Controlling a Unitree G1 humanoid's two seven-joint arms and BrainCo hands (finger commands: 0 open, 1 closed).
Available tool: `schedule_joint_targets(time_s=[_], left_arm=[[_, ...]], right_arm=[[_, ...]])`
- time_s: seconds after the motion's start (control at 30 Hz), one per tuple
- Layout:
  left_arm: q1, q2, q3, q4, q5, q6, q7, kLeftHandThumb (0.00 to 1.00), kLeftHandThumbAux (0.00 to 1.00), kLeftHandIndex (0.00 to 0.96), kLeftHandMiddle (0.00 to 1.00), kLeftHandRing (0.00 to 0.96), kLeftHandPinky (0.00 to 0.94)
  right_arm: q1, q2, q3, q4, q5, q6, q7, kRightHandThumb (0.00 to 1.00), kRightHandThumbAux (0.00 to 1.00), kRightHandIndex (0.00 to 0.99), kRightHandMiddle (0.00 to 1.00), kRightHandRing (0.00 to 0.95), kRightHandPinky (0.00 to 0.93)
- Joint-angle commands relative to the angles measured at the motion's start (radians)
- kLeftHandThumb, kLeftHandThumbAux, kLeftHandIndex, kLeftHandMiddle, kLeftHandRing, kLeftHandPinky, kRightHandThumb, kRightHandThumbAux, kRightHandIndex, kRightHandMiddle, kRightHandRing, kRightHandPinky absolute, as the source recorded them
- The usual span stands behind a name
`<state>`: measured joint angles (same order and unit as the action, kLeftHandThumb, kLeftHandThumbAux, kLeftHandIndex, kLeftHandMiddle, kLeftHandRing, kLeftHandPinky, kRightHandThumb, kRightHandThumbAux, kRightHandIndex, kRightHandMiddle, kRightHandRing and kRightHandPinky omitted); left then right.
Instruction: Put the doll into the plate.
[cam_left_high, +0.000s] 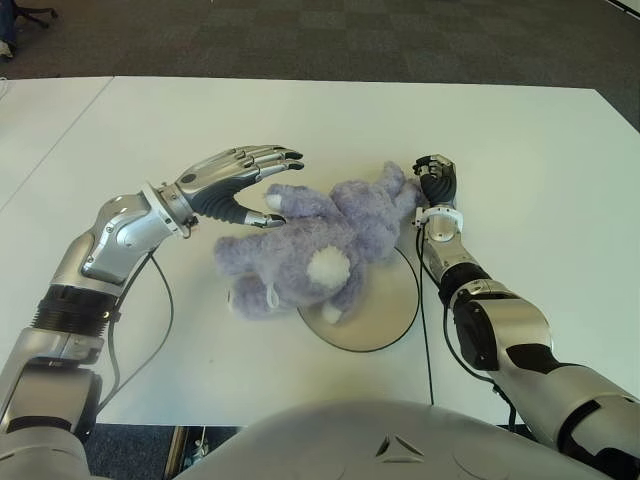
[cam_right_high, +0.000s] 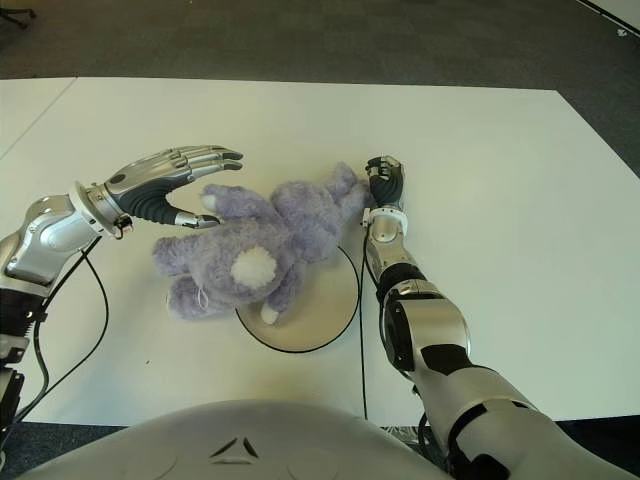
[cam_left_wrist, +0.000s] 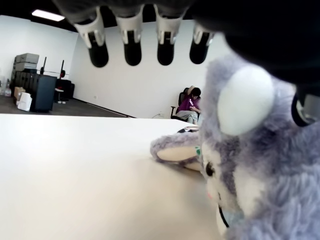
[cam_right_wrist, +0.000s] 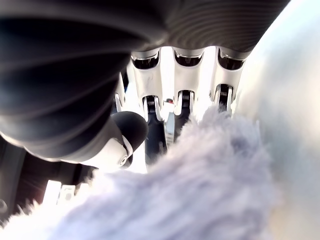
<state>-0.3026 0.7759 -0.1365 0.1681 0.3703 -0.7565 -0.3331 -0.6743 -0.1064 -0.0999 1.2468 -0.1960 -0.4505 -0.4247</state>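
Note:
A fluffy purple doll (cam_left_high: 310, 245) with white patches lies on its side across the left part of a round pale plate (cam_left_high: 390, 310), with its legs and much of its body on the white table (cam_left_high: 500, 130) left of the plate. My left hand (cam_left_high: 275, 190) hovers open by the doll's arm, fingers stretched out and the thumb tip by a white-tipped paw. My right hand (cam_left_high: 435, 180) stands at the plate's far right edge. In the right wrist view its fingers (cam_right_wrist: 185, 100) curl around the fur of a doll ear (cam_right_wrist: 190, 195).
A black cable (cam_left_high: 165, 310) loops over the table by my left arm, and another (cam_left_high: 425, 330) runs along the plate's right side. Dark carpet lies beyond the table's far edge. A seated person (cam_left_wrist: 189, 107) shows far off in the left wrist view.

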Motion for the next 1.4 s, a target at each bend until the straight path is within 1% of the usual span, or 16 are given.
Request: schedule_joint_targets(time_s=[0.03,0.13,0.23,0.27,0.33,0.5,0.53,0.63,0.7,0.77,0.8,0.9,0.97,1.0,1.17,1.4], left_arm=[[-0.037,0.026,-0.021,0.032,-0.018,-0.015,-0.067,0.168,0.281,0.000,0.000,0.131,0.000],[-0.050,0.031,-0.028,0.039,-0.017,-0.025,-0.087,0.171,0.297,0.000,0.000,0.189,0.073],[-0.061,0.025,-0.032,0.054,-0.036,-0.045,-0.100,0.190,0.327,0.000,0.000,0.230,0.153],[-0.063,0.023,-0.031,0.057,-0.040,-0.049,-0.103,0.199,0.334,0.000,0.003,0.224,0.173],[-0.066,0.018,-0.032,0.062,-0.050,-0.053,-0.108,0.202,0.336,0.000,0.005,0.223,0.179],[-0.067,-0.018,-0.050,0.069,-0.096,-0.057,-0.128,0.270,0.378,0.088,0.117,0.198,0.204],[-0.065,-0.028,-0.056,0.063,-0.097,-0.048,-0.131,0.330,0.409,0.174,0.208,0.244,0.283],[-0.053,-0.054,-0.070,0.038,-0.105,-0.017,-0.136,0.371,0.430,0.236,0.280,0.289,0.324],[-0.043,-0.057,-0.068,0.020,-0.127,0.002,-0.142,0.442,0.457,0.347,0.377,0.362,0.386],[-0.032,-0.068,-0.068,-0.017,-0.146,0.040,-0.154,0.462,0.462,0.371,0.394,0.381,0.395],[-0.026,-0.074,-0.068,-0.036,-0.156,0.061,-0.161,0.512,0.468,0.427,0.440,0.442,0.422],[-0.022,-0.085,-0.071,-0.072,-0.198,0.115,-0.193,0.575,0.469,0.487,0.530,0.542,0.488],[-0.025,-0.091,-0.074,-0.079,-0.218,0.132,-0.211,0.583,0.468,0.495,0.545,0.556,0.499],[-0.028,-0.094,-0.075,-0.082,-0.227,0.139,-0.219,0.590,0.468,0.527,0.624,0.629,0.602],[-0.041,-0.120,-0.073,-0.089,-0.248,0.151,-0.227,0.573,0.491,0.590,0.706,0.698,0.707],[-0.038,-0.139,-0.054,-0.081,-0.228,0.109,-0.188,0.496,0.501,0.653,0.765,0.751,0.746]], right_arm=[[0.182,0.061,0.002,0.112,0.002,0.105,0.010,0.814,0.708,0.355,0.471,0.399,0.428],[0.181,0.061,0.001,0.112,0.003,0.105,0.009,0.828,0.695,0.412,0.456,0.407,0.444],[0.180,0.062,0.000,0.112,0.003,0.107,0.009,0.828,0.695,0.414,0.455,0.408,0.447],[0.180,0.062,0.000,0.112,0.003,0.107,0.009,0.817,0.705,0.368,0.470,0.409,0.453],[0.180,0.062,0.000,0.112,0.004,0.106,0.009,0.814,0.708,0.354,0.474,0.410,0.454],[0.180,0.063,0.000,0.112,0.005,0.102,0.012,0.815,0.707,0.353,0.479,0.426,0.463],[0.180,0.063,-0.001,0.111,0.005,0.101,0.013,0.826,0.697,0.399,0.463,0.429,0.458],[0.180,0.063,-0.001,0.111,0.006,0.099,0.017,0.830,0.694,0.413,0.458,0.429,0.453],[0.180,0.063,-0.001,0.111,0.006,0.098,0.018,0.830,0.694,0.414,0.456,0.421,0.439],[0.180,0.064,0.000,0.111,0.005,0.098,0.016,0.830,0.694,0.414,0.456,0.419,0.439],[0.181,0.064,0.000,0.111,0.004,0.098,0.015,0.830,0.694,0.414,0.456,0.414,0.439],[0.181,0.064,0.002,0.111,0.002,0.099,0.011,0.830,0.694,0.414,0.455,0.406,0.432],[0.181,0.064,0.002,0.111,0.002,0.100,0.009,0.830,0.694,0.414,0.455,0.406,0.431],[0.181,0.065,0.003,0.111,0.001,0.101,0.009,0.830,0.694,0.414,0.455,0.403,0.420],[0.181,0.065,0.002,0.111,0.002,0.100,0.013,0.830,0.694,0.414,0.456,0.404,0.434],[0.181,0.066,-0.003,0.111,0.008,0.098,0.019,0.830,0.694,0.414,0.457,0.419,0.447]])
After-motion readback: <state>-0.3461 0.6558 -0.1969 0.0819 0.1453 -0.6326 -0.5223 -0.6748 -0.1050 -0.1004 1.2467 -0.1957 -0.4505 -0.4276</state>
